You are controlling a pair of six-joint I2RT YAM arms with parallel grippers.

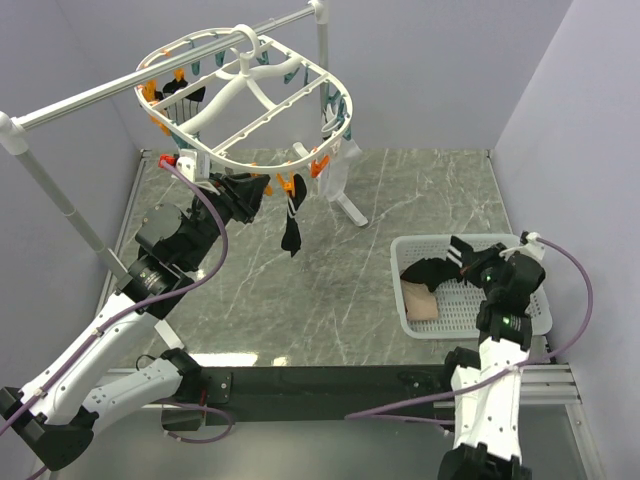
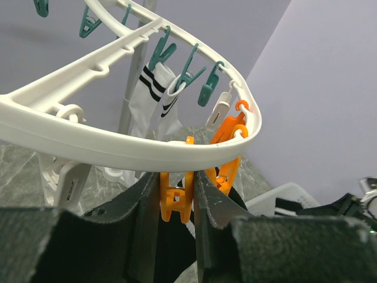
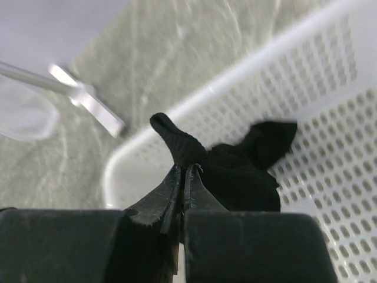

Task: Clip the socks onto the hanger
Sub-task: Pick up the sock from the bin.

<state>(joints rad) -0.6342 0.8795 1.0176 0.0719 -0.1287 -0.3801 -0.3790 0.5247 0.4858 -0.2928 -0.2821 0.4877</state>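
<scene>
A grey marbled worktop (image 1: 330, 300) sits between lilac walls. From above, the large white plastic oval hanger (image 1: 245, 100) hangs from a silver metal rail (image 1: 90, 98) at the far left, and one hung black sock (image 1: 292, 235) dangles off its near rim. The left gripper (image 1: 262, 190) is raised to that near rim. The right gripper (image 1: 452, 262) is low over a white lattice basket (image 1: 450, 320) at the near right, closed on a small black fabric sock (image 1: 425, 270). A pinkish-beige sock (image 1: 422, 303) lies in the basket just beside it. The held sock is therefore well apart from the hanger: to its right, nearer and lower. The left arm is the one at the hanger.

In the left wrist view, the left gripper (image 2: 177, 194) clamps an orange plastic clip (image 2: 177, 206) from both sides, just under the hanger's rim (image 2: 118, 147). Whether the clip's mouth is pressed open cannot be told. Beyond it, a white sock with black stripes (image 2: 154, 88) hangs among teal clips (image 2: 162, 53).

In the right wrist view, the right gripper (image 3: 182, 177) is shut on a fold of the black sock (image 3: 235, 174). One end pokes up past the fingertips and the rest trails right over the basket's perforated floor (image 3: 330, 118). That raised end probably has to travel up and far-left to the orange clip.
</scene>
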